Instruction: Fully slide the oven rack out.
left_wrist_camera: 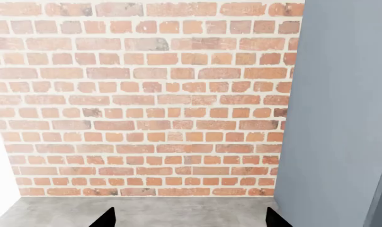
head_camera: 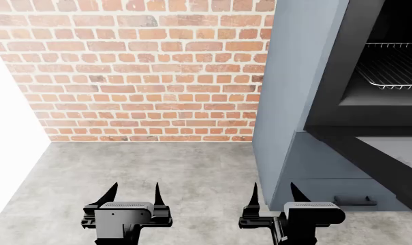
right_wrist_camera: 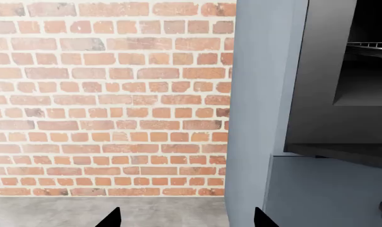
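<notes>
Oven rack (head_camera: 395,65): a grid of thin silver wires seated inside the black cavity at the head view's upper right; its front edge lies just behind the opening, so it looks not yet slid out; in the right wrist view only a sliver of it (right_wrist_camera: 370,46) shows, edge-on.
Oven (head_camera: 342,76): blue-grey casing with a dark interior; the door (head_camera: 376,155) is dropped open and reaches forward and down toward the robot, so the way to the rack seems already clear.
Progress: judged at the very start; door open is the only step that looks done; reaching in, gripping the rack's front wire and drawing it fully out all remain.
Right gripper (head_camera: 272,196): low in the head view, beside the casing's corner and well below the rack; fingers spread apart, holding nothing.
Left gripper (head_camera: 132,195): over the grey floor (head_camera: 158,168), facing the brick wall (head_camera: 138,71), well apart from the oven; fingers spread, empty.
Drawer (head_camera: 342,191): below the oven, with a black handle (head_camera: 356,201); partly covered by the door.
Hidden: the rack's right part and rear are cut off by the frame edge; its runners cannot be made out; the left wrist view shows no rack at all.
</notes>
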Controlling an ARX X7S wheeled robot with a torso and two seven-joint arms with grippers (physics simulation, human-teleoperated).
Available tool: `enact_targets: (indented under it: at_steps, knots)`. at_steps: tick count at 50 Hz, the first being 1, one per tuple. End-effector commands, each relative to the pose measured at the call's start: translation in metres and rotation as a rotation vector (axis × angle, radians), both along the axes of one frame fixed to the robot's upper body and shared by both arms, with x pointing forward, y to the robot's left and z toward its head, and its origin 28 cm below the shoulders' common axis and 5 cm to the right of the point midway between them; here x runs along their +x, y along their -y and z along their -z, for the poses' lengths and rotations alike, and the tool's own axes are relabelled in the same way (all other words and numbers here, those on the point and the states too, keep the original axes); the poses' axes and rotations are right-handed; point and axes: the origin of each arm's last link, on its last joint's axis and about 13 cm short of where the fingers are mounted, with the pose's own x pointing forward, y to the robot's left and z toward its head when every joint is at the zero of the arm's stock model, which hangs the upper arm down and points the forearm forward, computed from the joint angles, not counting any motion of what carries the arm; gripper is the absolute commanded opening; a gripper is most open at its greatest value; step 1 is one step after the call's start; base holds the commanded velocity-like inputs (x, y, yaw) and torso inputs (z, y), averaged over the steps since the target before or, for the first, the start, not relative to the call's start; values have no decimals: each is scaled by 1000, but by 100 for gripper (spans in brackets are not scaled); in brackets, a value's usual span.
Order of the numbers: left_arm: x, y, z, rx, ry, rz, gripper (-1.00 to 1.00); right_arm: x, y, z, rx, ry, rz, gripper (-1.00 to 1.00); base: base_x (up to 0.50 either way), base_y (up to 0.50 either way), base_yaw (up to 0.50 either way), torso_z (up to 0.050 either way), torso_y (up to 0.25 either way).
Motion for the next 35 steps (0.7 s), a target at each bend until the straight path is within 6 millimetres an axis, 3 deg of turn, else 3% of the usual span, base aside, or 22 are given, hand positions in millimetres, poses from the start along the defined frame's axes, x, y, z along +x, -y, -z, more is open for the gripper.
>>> enact_targets:
  at_steps: [1,7,15,23,35]
  knots:
    - [1,0,0,-5,-3,4,100,0,-1,0,-4,1,-2,100,0,0,0,0,0]
    - [4,2,-2,-10,-7,9,100,2,-5,-4,-19,16,-20,100,0,0,0,0,0]
    - [-2,1,-24,-22,25,24,100,-3,-5,-22,-34,42,-31,100,0,0,0,21,0]
    - [-6,-15,-107,8,38,110,100,-25,3,-116,-159,111,-128,100,0,0,0,0,0]
    - [-13,-28,-175,93,78,171,100,-23,20,-181,-205,172,-106,100,0,0,0,0,0]
